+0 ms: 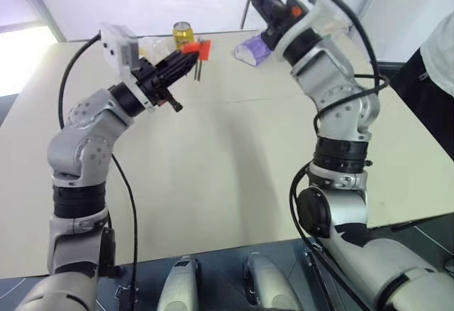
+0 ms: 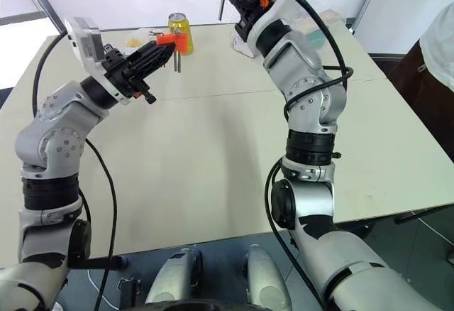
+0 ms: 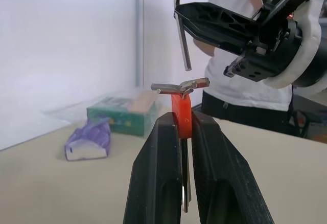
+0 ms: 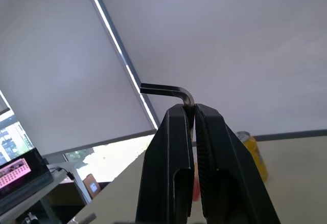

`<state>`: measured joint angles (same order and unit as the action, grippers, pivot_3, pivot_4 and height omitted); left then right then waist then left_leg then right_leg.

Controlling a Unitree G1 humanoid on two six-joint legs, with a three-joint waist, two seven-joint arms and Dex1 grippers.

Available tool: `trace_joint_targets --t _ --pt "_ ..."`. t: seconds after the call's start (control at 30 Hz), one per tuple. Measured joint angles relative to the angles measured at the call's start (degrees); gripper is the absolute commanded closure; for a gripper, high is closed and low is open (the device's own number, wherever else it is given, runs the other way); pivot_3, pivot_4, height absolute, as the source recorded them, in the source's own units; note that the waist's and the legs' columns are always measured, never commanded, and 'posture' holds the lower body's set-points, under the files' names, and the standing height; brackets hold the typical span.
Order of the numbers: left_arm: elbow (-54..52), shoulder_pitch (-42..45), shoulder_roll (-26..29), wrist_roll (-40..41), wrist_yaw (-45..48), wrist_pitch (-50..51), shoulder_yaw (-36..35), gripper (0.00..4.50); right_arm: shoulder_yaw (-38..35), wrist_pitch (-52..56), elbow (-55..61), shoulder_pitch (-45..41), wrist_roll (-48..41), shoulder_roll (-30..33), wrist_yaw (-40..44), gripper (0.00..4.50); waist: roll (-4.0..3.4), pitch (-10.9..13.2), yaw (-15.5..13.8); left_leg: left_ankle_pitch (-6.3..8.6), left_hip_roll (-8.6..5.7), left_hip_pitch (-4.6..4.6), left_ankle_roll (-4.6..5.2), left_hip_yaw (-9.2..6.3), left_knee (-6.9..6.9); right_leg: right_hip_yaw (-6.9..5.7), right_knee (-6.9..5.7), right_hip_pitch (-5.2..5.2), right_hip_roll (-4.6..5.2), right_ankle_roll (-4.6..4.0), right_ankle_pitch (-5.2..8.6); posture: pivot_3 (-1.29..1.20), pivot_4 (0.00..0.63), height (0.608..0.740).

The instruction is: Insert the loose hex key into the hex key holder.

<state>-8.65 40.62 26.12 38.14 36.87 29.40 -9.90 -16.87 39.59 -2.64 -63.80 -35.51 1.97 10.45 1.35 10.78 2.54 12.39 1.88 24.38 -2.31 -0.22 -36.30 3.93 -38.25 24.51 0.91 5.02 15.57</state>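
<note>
Beige counter (image 1: 234, 155) sitting below both raised arms. Loose hex key (image 3: 182, 32) is hanging clamped in right end effector (image 3: 186, 17), just above hex key holder (image 3: 181, 112), which left end effector (image 3: 184, 132) is gripping. Both picked up; aligning and inserting remaining.

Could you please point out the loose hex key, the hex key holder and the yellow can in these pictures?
loose hex key (image 3: 182, 40): left wrist view, on its long straight shank.
hex key holder (image 3: 181, 112): left wrist view, on the orange-red block between the fingers.
yellow can (image 2: 179, 25): right eye view, on its side wall.
</note>
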Motion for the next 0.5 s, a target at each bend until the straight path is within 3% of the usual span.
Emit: trace_joint_targets --t 0.5 --pt "0.1 0.6 -3.7 -0.2 -2.0 -1.0 0.1 4.50 4.9 0.0 0.8 -0.6 -2.8 -0.9 0.3 4.48 0.00 0.0 0.0 0.00 0.00 0.01 0.00 -0.01 0.03 0.00 0.05 0.00 0.00 0.00 0.00 0.00 0.150 0.740"
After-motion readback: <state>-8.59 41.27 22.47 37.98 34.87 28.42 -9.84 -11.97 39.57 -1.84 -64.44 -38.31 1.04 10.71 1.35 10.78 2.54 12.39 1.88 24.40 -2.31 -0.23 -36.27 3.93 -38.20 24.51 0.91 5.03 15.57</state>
